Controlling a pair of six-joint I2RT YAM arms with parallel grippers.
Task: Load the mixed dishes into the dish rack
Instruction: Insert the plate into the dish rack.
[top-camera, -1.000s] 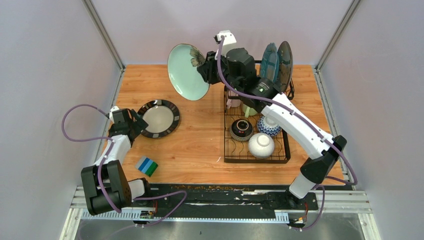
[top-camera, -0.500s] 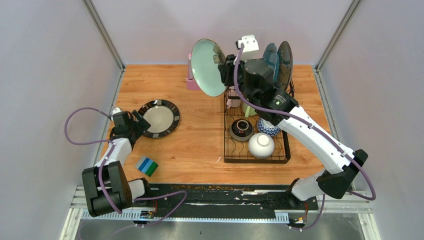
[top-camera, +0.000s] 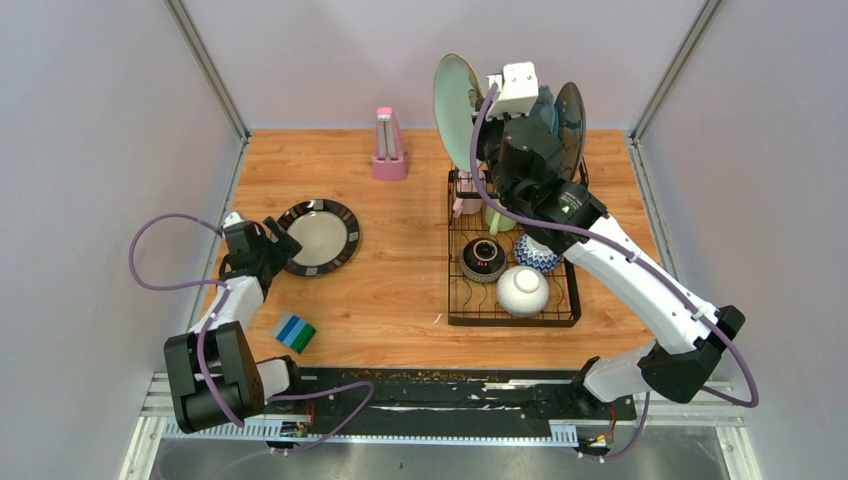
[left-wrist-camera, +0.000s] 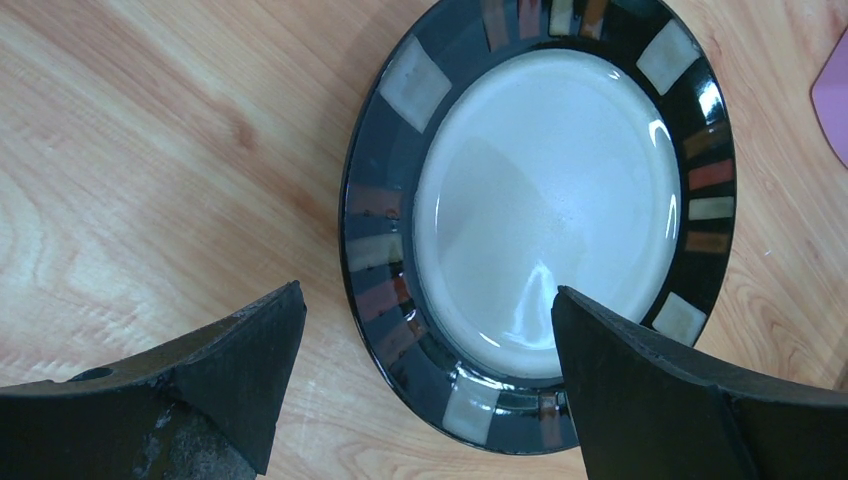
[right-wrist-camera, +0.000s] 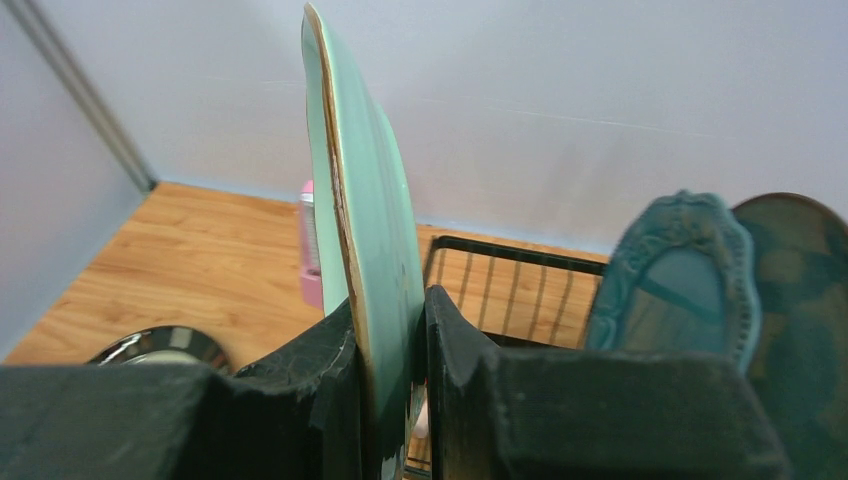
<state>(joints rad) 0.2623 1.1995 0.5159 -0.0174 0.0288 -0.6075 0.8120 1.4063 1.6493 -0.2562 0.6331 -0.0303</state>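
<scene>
Right tool (right-wrist-camera: 392, 322) pinching pale green plate (right-wrist-camera: 368, 200) upright, moved rightward over dish rack (top-camera: 512, 320), left tool (left-wrist-camera: 428, 305) spread, unmoved, black-rimmed plate (left-wrist-camera: 540, 200) just ahead of it

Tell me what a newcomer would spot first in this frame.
The right gripper is clamped on a pale green plate, held upright on edge above the far end of the dish rack. A teal plate and a dark plate already stand there. On the left of the wooden table, the open left gripper hovers over a black-rimmed plate lying flat.
</scene>
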